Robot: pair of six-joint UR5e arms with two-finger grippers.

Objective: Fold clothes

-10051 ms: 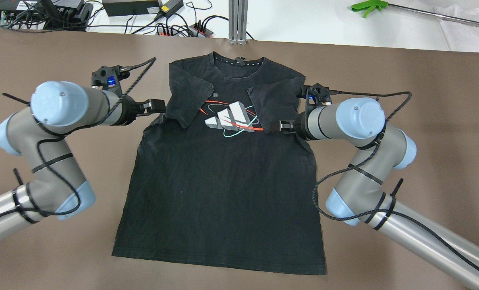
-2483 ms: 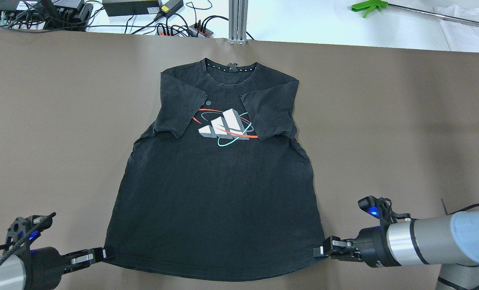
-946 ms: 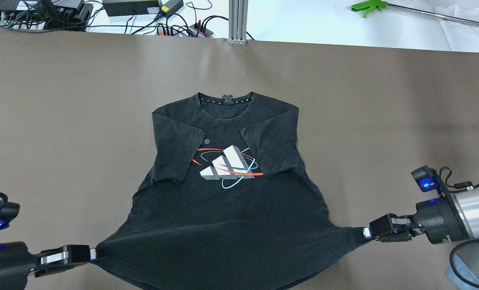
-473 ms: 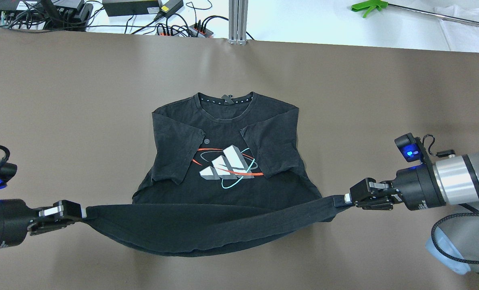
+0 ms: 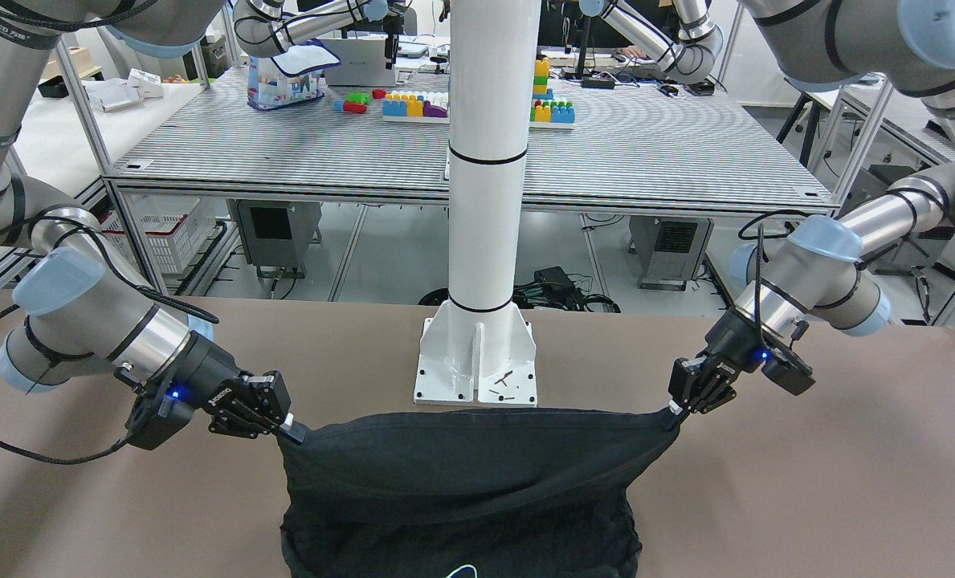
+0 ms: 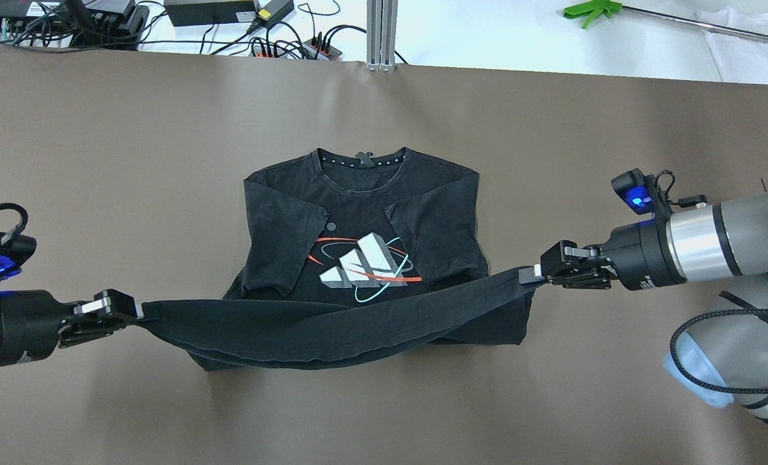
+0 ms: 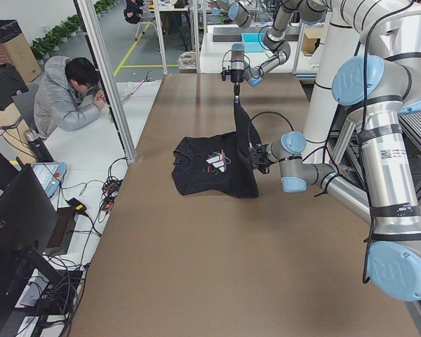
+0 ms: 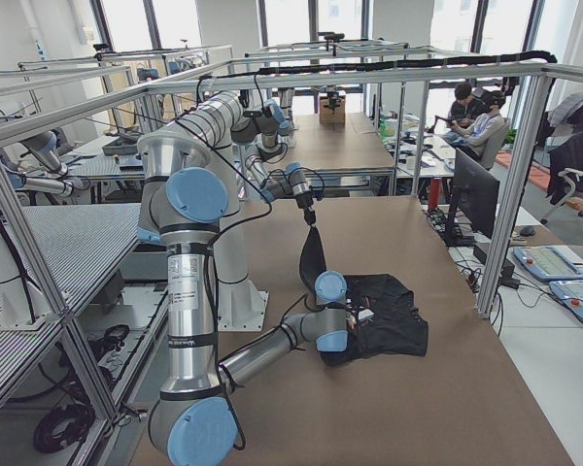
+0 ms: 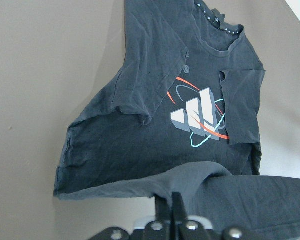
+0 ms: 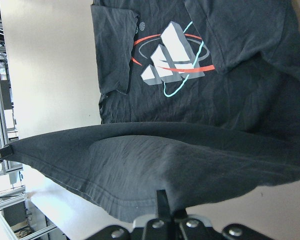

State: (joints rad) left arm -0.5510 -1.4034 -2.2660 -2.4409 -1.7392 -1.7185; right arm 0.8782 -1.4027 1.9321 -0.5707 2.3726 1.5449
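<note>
Hem fold in progress. The left gripper and right gripper, each clamped on one hem corner of the black T-shirt, had carried the taut hem off the table toward the collar since half a second earlier. The chest lay flat on the table. The fold appeared roughly half done.

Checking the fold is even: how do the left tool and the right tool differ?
The right tool sits farther forward, level with the print; the left tool is nearer the robot. The left tool stands well out from the side of the shirt; the right tool is close to it. Both are shut on a corner of the hem.
</note>
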